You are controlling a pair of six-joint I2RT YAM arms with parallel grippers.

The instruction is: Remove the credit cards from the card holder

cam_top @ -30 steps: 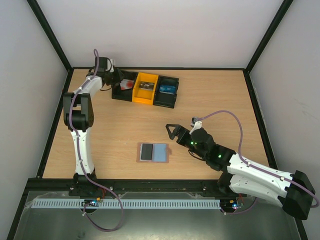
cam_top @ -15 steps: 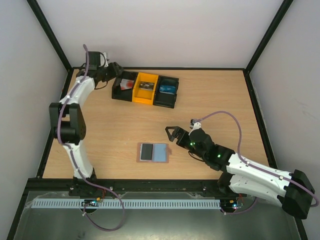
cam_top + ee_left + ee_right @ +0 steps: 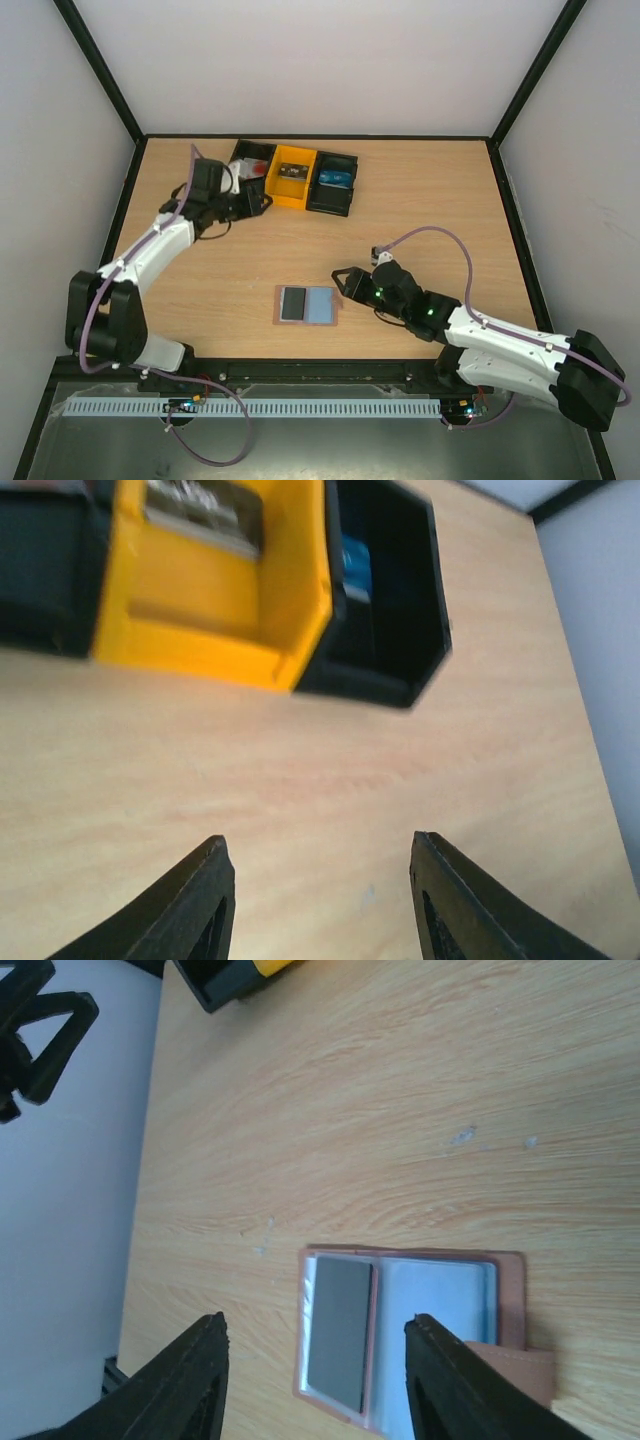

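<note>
The card holder (image 3: 307, 304) lies opened flat on the bench (image 3: 430, 200), toward the near edge and about midway between the two arms. It has a brown rim, its left pocket looks dark grey and its right pocket pale blue, and a small brown tab sticks out on the right side.

The right claw (image 3: 345, 284) hangs just beside that tab, fingers about half open and holding nothing. From its own wrist camera the holder sits partly between the two fingers and partly behind and beyond the right one.

Well apart from all this, at the far side of the bench, three bins stand in a row, touching: a black bin (image 3: 250, 155), an orange bin (image 3: 292, 177) and another black bin (image 3: 322, 192). A blue card (image 3: 337, 178) lies in the right-hand black one. Something greyish sits at the far end of the orange one; I can't make out what.

The left claw (image 3: 318, 845) is just in front of the left black bin, over bare wood, its fingers spread and empty.
</note>
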